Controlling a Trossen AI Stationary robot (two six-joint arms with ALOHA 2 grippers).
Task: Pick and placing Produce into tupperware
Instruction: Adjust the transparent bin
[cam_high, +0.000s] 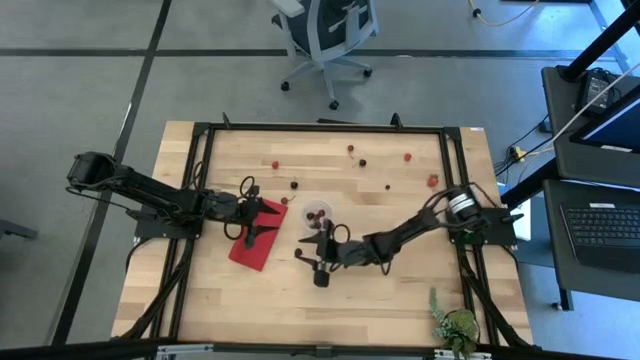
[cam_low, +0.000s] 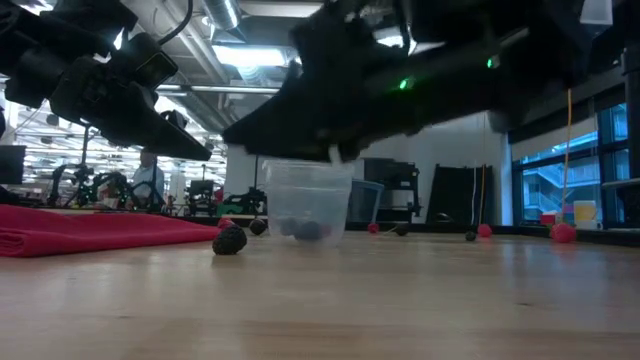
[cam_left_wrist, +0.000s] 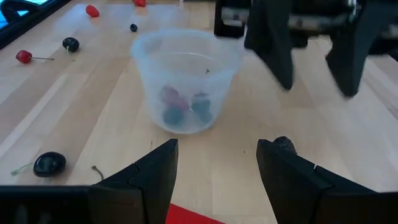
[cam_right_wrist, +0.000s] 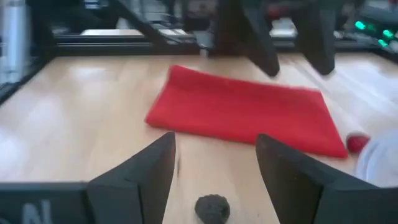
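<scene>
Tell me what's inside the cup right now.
The cup holds a few small fruits at its bottom: some reddish, some darker ones. The cloudy wall blurs them, so an exact count or stems can't be made out.

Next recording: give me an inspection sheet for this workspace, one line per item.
Surface: light wooden table in a dark frame.
Job's things: clear cup holding a few fruits; cherries and berries scattered across the far side; one dark berry in front of the right gripper.
Clutter: red cloth; small green plant at the near right corner.
Grippers: left gripper open, over the cloth, facing the cup; right gripper open, empty, beside the cup.
Cables: bundles along both arms.
Surroundings: office chair, desk with keyboard.
</scene>
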